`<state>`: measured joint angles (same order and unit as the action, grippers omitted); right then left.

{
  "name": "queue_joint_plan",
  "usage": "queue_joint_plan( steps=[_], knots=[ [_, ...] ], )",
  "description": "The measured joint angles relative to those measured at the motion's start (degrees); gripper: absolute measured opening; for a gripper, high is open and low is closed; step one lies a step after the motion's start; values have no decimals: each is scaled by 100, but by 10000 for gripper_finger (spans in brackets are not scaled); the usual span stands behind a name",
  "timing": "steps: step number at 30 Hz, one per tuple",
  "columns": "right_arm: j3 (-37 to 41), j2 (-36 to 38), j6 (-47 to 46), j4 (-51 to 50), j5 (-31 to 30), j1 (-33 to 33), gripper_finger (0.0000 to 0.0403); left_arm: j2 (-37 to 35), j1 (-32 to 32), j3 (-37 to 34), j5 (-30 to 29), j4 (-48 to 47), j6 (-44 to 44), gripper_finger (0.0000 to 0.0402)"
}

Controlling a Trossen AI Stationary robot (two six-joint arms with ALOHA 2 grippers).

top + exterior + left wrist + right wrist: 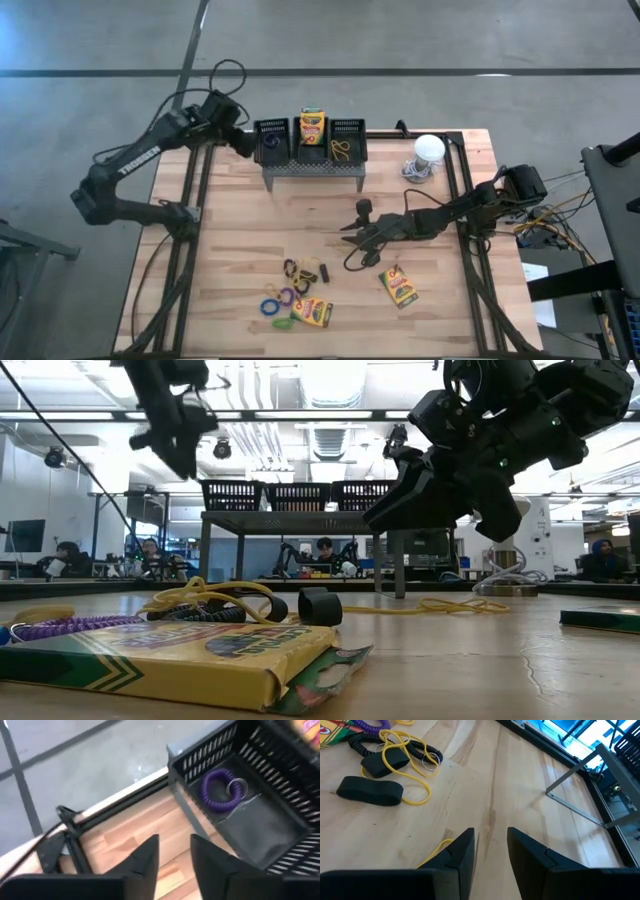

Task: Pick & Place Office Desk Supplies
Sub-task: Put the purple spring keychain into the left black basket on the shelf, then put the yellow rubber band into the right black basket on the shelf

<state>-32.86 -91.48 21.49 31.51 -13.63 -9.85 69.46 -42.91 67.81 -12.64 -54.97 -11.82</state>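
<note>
The left pincer (pixel 172 852), released and empty, hovers beside the left mesh bin (pixel 271 139), which holds a purple loop (pixel 219 790). The middle bin (pixel 312 140) holds a crayon box (pixel 312 127), the right bin (pixel 347 140) a yellow loop (pixel 341 151). The right pincer (pixel 490 851), fingers apart and empty, hangs low over the bench (pixel 240 230).

A robotics lab: long ceiling strip lights (pixel 330 415), people seated at far desks with monitors (pixel 24 535), grey concrete floor (pixel 400 40).
</note>
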Motion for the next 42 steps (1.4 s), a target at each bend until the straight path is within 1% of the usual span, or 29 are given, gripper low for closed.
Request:
queue_joint_plan(
  steps=[4, 7, 10, 13, 20, 22, 25, 29, 31, 32, 34, 36, 39, 41, 42],
  knots=[
    [0, 0, -4, 8, 0, 0, 111, 58, 10, -678, 224, 1027, 0, 61],
    [0, 0, 0, 13, 2, 2, 111, 67, 4, -970, 509, 1654, -1, 34],
    [0, 0, 35, 13, 2, 2, 111, 67, 2, -1048, 546, 1852, -2, 16],
    [0, 0, 36, 13, 1, 2, 111, 67, 6, -1049, 570, 2011, -3, 9],
    [0, 0, 9, 11, 2, 2, 111, 49, 6, -1049, 570, 1989, -2, 8],
    [0, 0, 8, 11, 2, 2, 111, -5, 6, -1025, 564, 1801, 110, 8],
    [2, 0, -36, 11, 2, 2, 111, -138, 6, -804, 473, 1328, 204, 8],
    [4, -32, -357, 113, 48, 4, 111, -527, 184, -652, 362, 954, 174, 8],
    [4, -59, -673, 275, 243, 4, 111, -842, 516, -787, 358, 998, 102, 8],
    [4, -98, -778, 388, 440, 7, 111, -1003, 749, -919, 354, 1084, 29, 8],
    [-2, -166, -840, 518, 914, 4, 111, -1320, 1393, -1306, 265, 1400, -180, 8],
    [-27, -233, -865, 488, 1235, -2, 111, -1607, 2222, -1842, 86, 1923, -383, 8],
    [-161, -238, -1284, 549, 1239, -2, 111, -1887, 3674, -2780, -298, 3145, -660, 8],
    [-285, -232, -1525, 479, 1243, 2, 112, -1903, 4685, -3459, -749, 4186, -775, 8],
    [-340, -232, -1536, 346, 1289, 2, 112, -1864, 5191, -3797, -1036, 4874, -773, 8]
  ],
)
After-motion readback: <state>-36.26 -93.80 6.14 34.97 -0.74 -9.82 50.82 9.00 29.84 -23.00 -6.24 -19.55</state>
